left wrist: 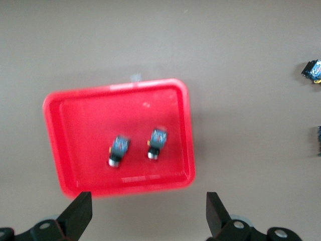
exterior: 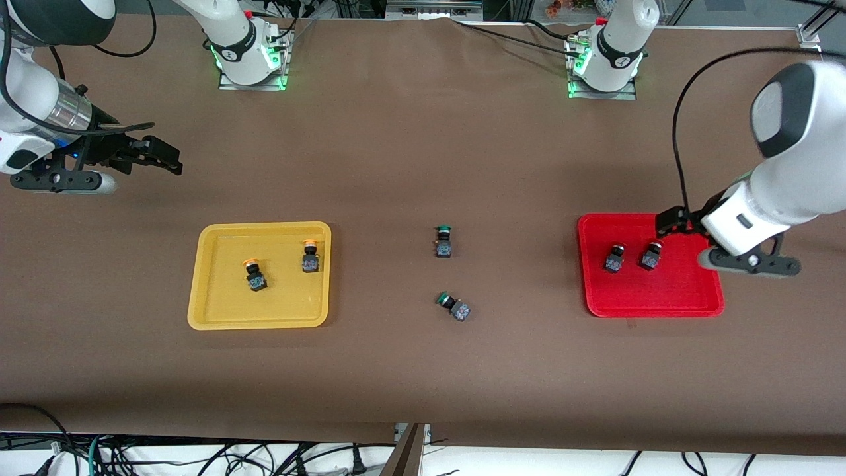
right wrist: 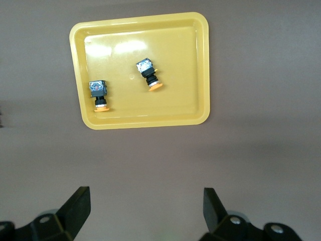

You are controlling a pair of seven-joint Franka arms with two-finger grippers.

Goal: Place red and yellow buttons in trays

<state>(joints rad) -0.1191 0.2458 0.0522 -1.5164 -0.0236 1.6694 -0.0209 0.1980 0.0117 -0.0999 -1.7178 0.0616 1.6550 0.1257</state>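
The yellow tray [exterior: 225, 304] holds two yellow-capped buttons [exterior: 255, 275] [exterior: 310, 256]. The red tray [exterior: 661, 297] holds two red-capped buttons [exterior: 614, 258] [exterior: 651, 255]. My left gripper [exterior: 673, 222] is open and empty, up over the red tray's rim. The left wrist view shows its gripper [left wrist: 149, 216] above the red tray [left wrist: 75, 130] with both buttons [left wrist: 119, 150] [left wrist: 157, 144]. My right gripper [exterior: 162, 155] is open and empty over bare table, off the yellow tray toward the right arm's end. The right wrist view shows its gripper [right wrist: 147, 211], the yellow tray [right wrist: 175, 60] and its buttons [right wrist: 99, 94] [right wrist: 148, 74].
Two green-capped buttons lie on the brown table between the trays, both on their sides, the one [exterior: 454, 306] nearer to the front camera at a slant. They show at the edge of the left wrist view [left wrist: 313, 70].
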